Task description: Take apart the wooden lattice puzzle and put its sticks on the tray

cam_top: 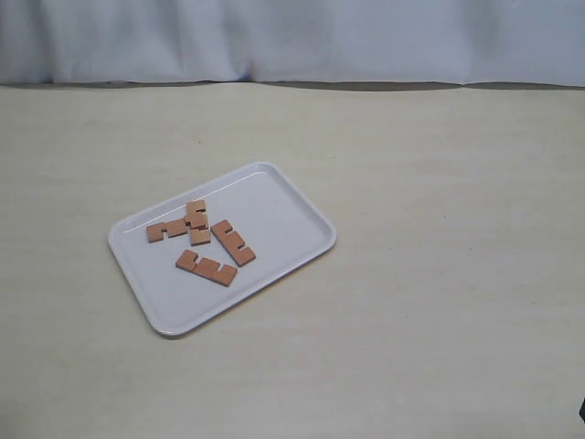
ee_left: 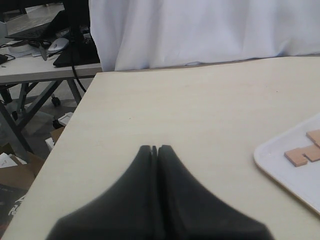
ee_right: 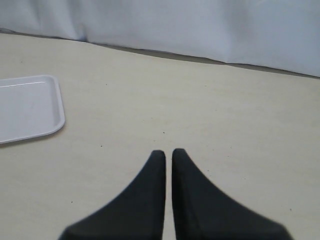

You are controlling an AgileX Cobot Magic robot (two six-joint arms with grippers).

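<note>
The white tray (cam_top: 274, 197) lies left of the table's middle. On it lie four loose reddish-brown notched sticks: one (cam_top: 168, 229) touches or overlaps another (cam_top: 197, 222), while a third (cam_top: 233, 242) and a fourth (cam_top: 207, 268) lie apart. No assembled lattice puzzle shows. Neither gripper appears in the exterior view. My left gripper (ee_left: 154, 148) is shut and empty above bare table, with the tray's rim (ee_left: 265, 162) and stick ends (ee_left: 296, 156) off to one side. My right gripper (ee_right: 168, 152) is shut to a thin slit, holding nothing, and a tray corner (ee_right: 30, 107) lies well away from it.
A pale cloth backdrop (cam_top: 292, 37) hangs behind the beige table (cam_top: 439, 274). The left wrist view shows the table's side edge (ee_left: 70, 125), with desks and clutter (ee_left: 30, 55) beyond it. A dark sliver (cam_top: 582, 412) sits at the exterior view's lower right edge.
</note>
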